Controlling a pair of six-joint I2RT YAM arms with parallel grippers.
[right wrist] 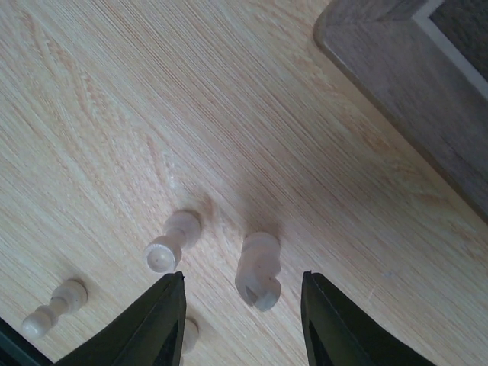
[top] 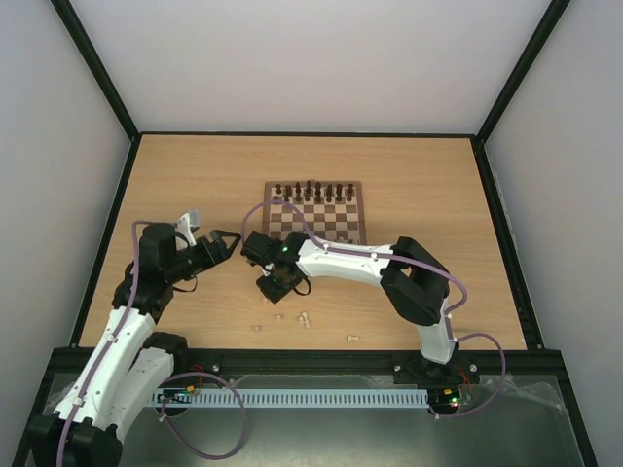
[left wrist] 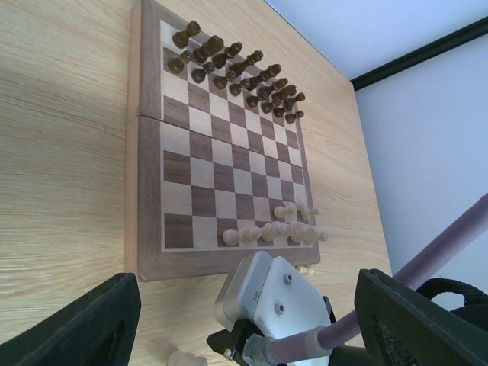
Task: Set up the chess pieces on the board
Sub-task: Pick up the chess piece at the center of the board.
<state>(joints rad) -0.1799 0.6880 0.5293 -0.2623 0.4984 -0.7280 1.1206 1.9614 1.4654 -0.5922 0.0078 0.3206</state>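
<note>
The pale pieces [left wrist: 274,230] were only partly set up. A short row and a few more stood on the board [top: 313,212] toward its near right corner, while the dark pieces [left wrist: 232,69] filled the two rows along the far edge of the board. The rest of the pale ones lay on their sides on the table [top: 175,195], off the near edge of the board and closer to its left corner, so each had to be lifted and carried up to the board. One lying piece [right wrist: 258,271] was just outside that corner of the board. The right gripper [right wrist: 242,278] hung low over it with its jaws apart, one finger on each side and neither touching it. I judge it was lined up this way so that closing would catch the piece across its narrow body. Two other pieces [right wrist: 171,240] lay just beside it, on the side away from the board, and a finger could knock them. The left gripper [top: 232,240] was off the left edge of the board, also open and with nothing in it, probably to leave the near side free for the other arm.
</note>
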